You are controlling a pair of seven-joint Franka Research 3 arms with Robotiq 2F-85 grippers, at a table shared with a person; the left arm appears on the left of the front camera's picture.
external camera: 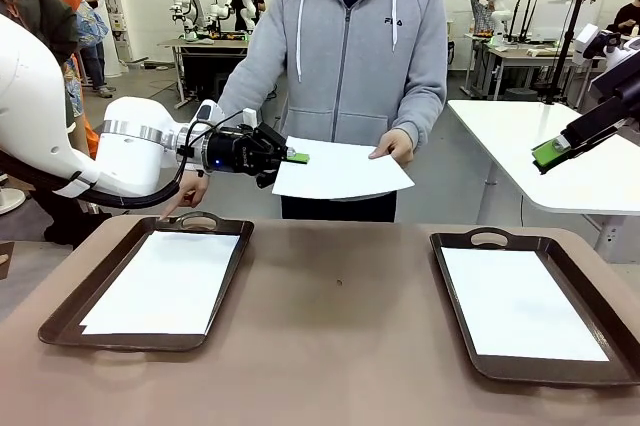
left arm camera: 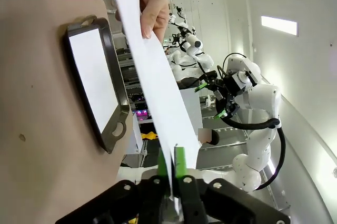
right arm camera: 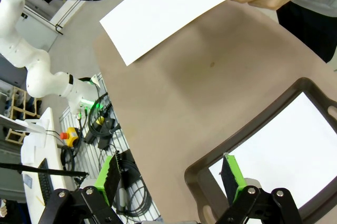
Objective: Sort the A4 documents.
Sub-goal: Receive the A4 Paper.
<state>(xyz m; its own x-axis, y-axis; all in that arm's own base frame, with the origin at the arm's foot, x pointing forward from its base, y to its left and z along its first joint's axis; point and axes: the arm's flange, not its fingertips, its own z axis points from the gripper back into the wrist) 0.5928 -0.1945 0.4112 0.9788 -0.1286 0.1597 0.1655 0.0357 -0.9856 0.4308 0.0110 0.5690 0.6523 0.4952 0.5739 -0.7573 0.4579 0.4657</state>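
On the near side of the brown table [external camera: 340,346], lying already sorted: one sheet flat in the left tray [external camera: 60,321], another sheet flat in the right tray [external camera: 455,341], each within its rim. Above the right tray, hovering with jaws wide apart and gripping nothing: the right gripper [right arm camera: 171,176]. Farther back, over the table's far edge, hanging in mid-air between robot and person: a third sheet [external camera: 340,168], being handed over. At its left edge, pinching it between green pads pressed together: the left gripper [external camera: 292,158]. At its right edge, holding on to the paper: the person's hand [external camera: 395,149]. Judging by this, two papers placed, one halfway through the handover; remaining: release by the hand, carrying to a tray, laying down.
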